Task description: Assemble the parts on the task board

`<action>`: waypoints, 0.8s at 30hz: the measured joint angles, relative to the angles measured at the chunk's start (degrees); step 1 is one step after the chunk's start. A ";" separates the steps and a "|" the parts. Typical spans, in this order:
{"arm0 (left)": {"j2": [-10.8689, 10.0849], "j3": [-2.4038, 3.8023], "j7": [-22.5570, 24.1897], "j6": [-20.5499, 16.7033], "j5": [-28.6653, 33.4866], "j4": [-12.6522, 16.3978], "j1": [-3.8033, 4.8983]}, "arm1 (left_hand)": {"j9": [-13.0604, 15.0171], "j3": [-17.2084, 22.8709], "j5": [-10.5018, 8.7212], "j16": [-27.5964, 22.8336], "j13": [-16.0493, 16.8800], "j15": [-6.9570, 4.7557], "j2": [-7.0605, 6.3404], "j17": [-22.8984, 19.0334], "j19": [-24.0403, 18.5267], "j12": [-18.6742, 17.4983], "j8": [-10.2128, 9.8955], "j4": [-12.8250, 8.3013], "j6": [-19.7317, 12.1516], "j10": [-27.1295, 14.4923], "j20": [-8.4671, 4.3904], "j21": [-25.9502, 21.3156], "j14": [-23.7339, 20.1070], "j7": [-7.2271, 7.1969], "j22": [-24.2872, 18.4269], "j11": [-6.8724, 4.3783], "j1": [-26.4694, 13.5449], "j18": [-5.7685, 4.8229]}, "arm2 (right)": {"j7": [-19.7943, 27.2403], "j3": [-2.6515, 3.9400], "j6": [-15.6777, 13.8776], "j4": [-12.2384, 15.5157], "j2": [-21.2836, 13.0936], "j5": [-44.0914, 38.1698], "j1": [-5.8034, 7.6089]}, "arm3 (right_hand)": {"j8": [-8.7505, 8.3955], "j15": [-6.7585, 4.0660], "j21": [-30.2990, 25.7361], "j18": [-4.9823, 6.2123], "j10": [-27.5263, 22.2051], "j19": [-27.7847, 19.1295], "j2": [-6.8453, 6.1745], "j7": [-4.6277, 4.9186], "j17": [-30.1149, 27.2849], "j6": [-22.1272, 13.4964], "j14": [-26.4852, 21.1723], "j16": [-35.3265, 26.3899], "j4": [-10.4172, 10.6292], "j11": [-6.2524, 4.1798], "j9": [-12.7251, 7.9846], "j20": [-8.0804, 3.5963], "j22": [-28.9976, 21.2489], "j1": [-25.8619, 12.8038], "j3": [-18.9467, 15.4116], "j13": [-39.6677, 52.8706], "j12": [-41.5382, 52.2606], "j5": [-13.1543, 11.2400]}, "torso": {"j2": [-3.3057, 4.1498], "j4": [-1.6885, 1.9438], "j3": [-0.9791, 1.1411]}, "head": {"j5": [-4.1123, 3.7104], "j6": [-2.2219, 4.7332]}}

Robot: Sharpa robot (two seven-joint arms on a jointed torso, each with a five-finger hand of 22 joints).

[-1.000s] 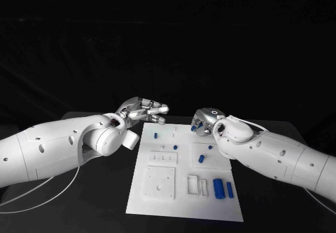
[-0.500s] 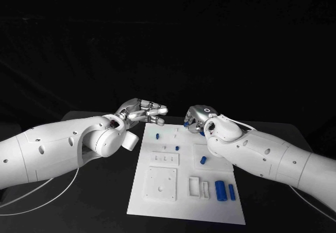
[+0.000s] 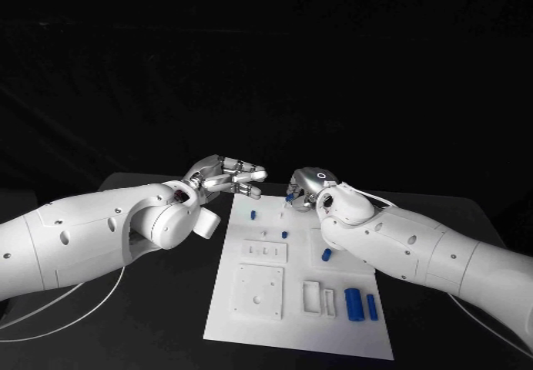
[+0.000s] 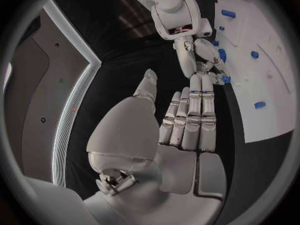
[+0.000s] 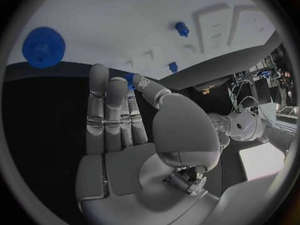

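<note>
My left hand [image 3: 228, 179] hovers off the far left corner of the task board [image 3: 256, 324], fingers curled loosely together, holding nothing. At least seven blue parts show on the board: one near the far edge [image 3: 252, 213], one small peg [image 3: 283, 233] mid-board, two beside my right arm [image 3: 326, 254], two cylinders [image 3: 354, 303] at the near right, and a gear [image 5: 40, 46] seen from my right wrist. My right hand [image 3: 306, 187], over the far edge, pinches a small blue part [image 5: 129, 78] between thumb and fingertip. Since a second ago, that hand has moved leftward along the far edge.
</note>
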 measured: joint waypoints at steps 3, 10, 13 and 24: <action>0.03 0.00 -0.02 0.02 -0.01 0.12 0.12 | 0.00 0.00 0.00 0.00 0.00 0.00 0.00 0.00 0.00 0.00 0.00 0.00 0.00 0.00 0.00 0.00 0.00 0.00 0.00 0.00 0.00 0.00 | -0.03 -0.01 0.01 -0.36 0.24 0.05 -0.02 | 0.20 0.00 -0.23 0.00 0.00 0.10 0.00 0.02 -0.08 -0.03 0.00 0.00 0.00 0.00 0.00 -0.10 0.18 0.00 0.00 0.00 0.00 0.00 | 0.16 0.17 -0.03 | 0.02 0.01; 0.08 0.00 -0.04 0.04 -0.04 0.27 0.36 | 0.00 0.00 0.00 0.00 0.00 0.00 0.00 -0.01 0.00 0.00 0.00 0.00 0.00 0.00 0.00 0.00 0.00 0.00 0.00 0.00 0.00 0.00 | -0.06 -0.01 0.01 -1.35 0.95 0.15 -0.12 | 0.21 0.00 -0.23 -0.35 0.00 0.21 0.00 0.06 -0.08 -0.07 0.00 0.00 -0.01 0.00 0.01 -0.21 0.20 0.00 -0.01 0.00 0.00 0.00 | 0.46 0.54 -0.13 | -0.12 0.04; 0.09 0.01 -0.04 0.05 -0.04 0.34 0.46 | 0.00 0.00 0.00 0.00 0.00 0.00 0.00 -0.01 0.00 0.00 0.00 0.00 0.00 0.00 0.00 0.00 0.00 0.00 0.00 0.00 0.00 0.00 | -0.06 -0.02 0.01 -1.63 1.18 0.19 -0.18 | 0.21 0.00 -0.54 -0.35 0.00 0.21 0.00 0.06 -0.20 -0.08 0.00 0.00 -0.01 0.00 0.02 -0.21 0.43 0.00 -0.01 0.00 0.00 0.00 | 0.57 0.65 -0.19 | -0.13 0.05; 0.13 0.01 -0.09 0.06 -0.10 0.59 0.84 | 0.00 0.00 0.00 0.00 0.00 0.00 0.00 0.04 0.00 0.00 0.00 0.00 0.00 0.00 0.00 0.00 0.00 0.00 0.00 0.00 0.00 0.00 | -0.06 -0.04 0.22 -2.39 1.50 0.31 -0.30 | 0.20 0.00 -0.81 -0.36 0.00 0.21 0.00 0.12 -0.28 -0.13 0.00 0.00 0.14 0.00 0.04 -0.20 0.65 0.00 -0.17 0.00 0.00 0.00 | 0.77 0.79 -0.26 | -0.04 -0.14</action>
